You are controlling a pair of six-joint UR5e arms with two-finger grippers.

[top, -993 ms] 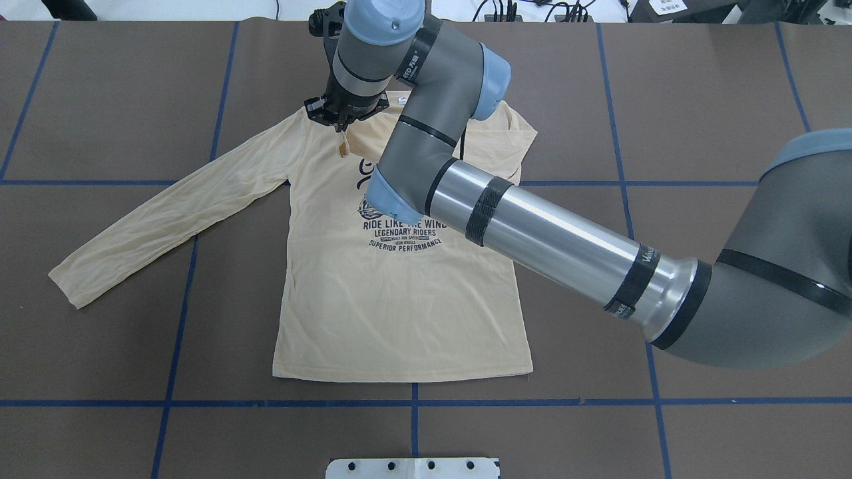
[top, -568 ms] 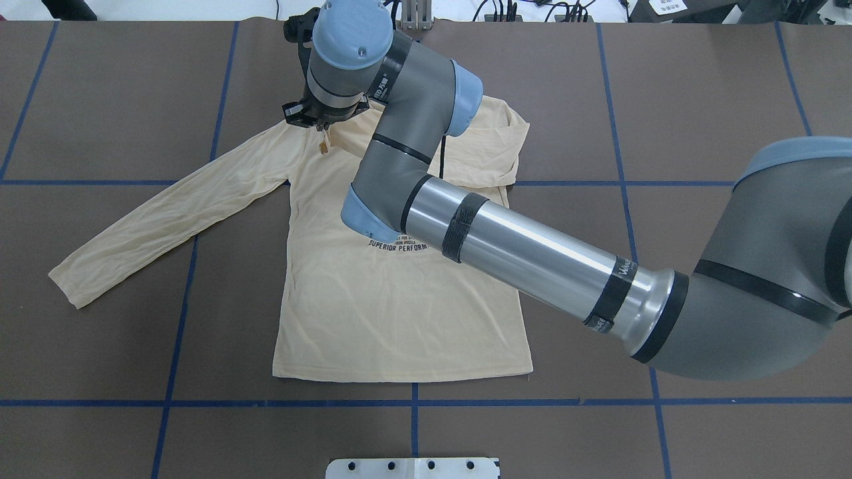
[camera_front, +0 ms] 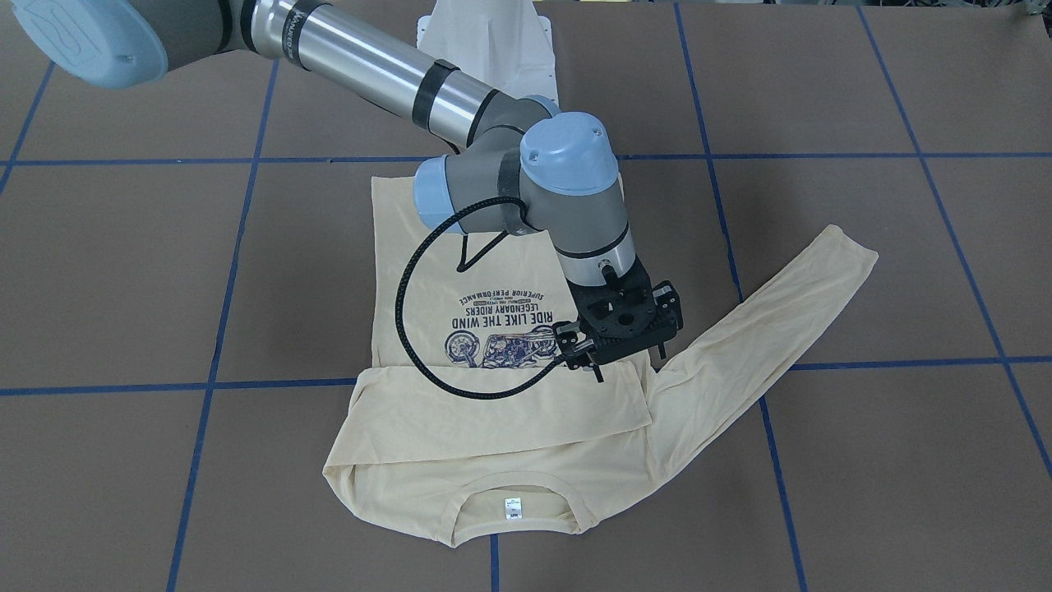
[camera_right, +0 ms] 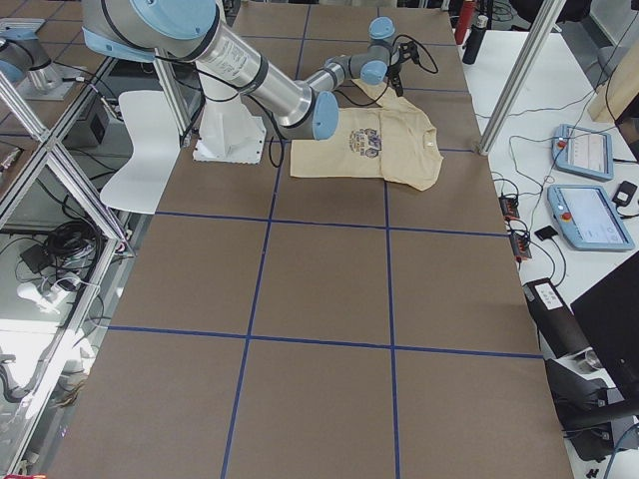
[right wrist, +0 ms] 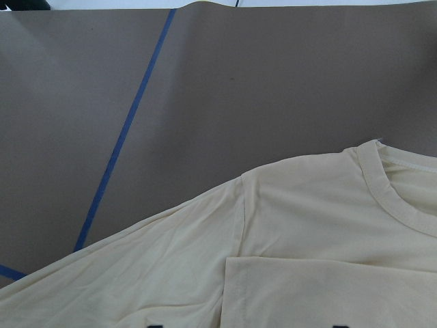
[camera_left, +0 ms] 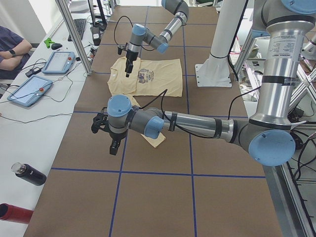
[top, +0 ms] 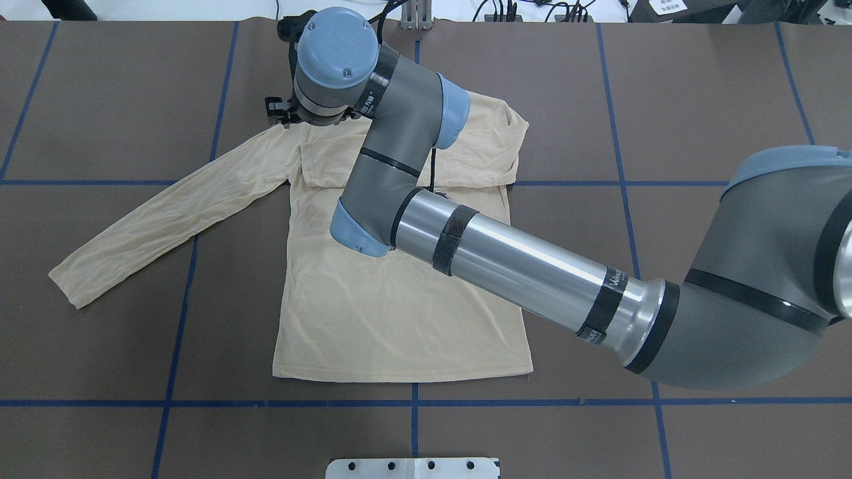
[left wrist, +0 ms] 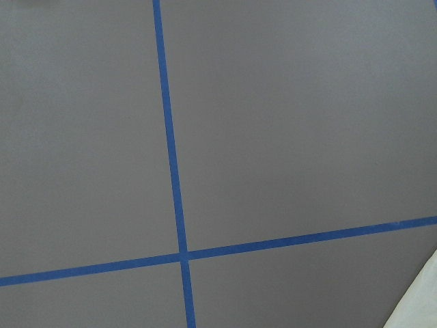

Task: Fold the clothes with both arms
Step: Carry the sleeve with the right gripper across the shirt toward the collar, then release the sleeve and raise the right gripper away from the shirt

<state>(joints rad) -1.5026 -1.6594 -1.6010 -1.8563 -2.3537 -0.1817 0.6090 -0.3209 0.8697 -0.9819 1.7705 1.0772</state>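
right gripper (camera_front: pixel 629 364): jaws apart, empty, shifted toward the shoulder | T-shirt (top: pixel 399 319): flat on table (top: pixel 100 100), sleeve (camera_front: pixel 493 411) now released across the chest (print's top covered) | left gripper (camera_left: pixel 114 146): opening cannot be told

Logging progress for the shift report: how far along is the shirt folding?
Done: one sleeve lies folded across the T-shirt's chest. In hand: no cloth gripped; the right gripper hovers open over that sleeve's end, the left gripper hangs above bare table. Left: the other sleeve lies spread out, and the body is unfolded, hem flat.
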